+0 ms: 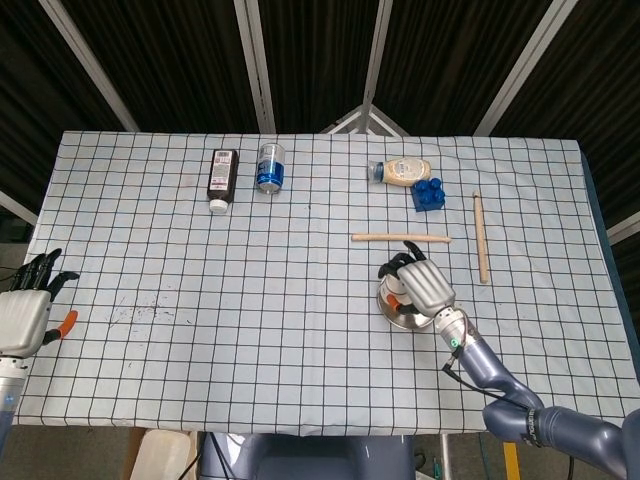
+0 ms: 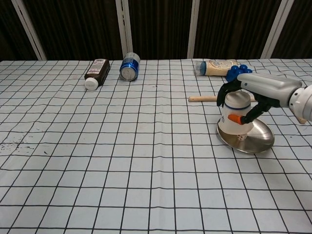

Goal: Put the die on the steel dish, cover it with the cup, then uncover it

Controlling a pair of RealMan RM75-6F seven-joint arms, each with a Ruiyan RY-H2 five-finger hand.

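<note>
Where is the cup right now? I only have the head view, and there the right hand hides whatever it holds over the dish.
Observer: In the chest view the right hand holds the cup mouth-down, raised off the steel dish.
Operator: Can you see the die?
Observer: Yes. The die sits on the dish, showing just below the cup's rim.
Operator: How is the cup gripped?
Observer: The fingers wrap its sides near the top.

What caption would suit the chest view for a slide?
The right hand lifts the upside-down cup off the steel dish, revealing the die.
</note>
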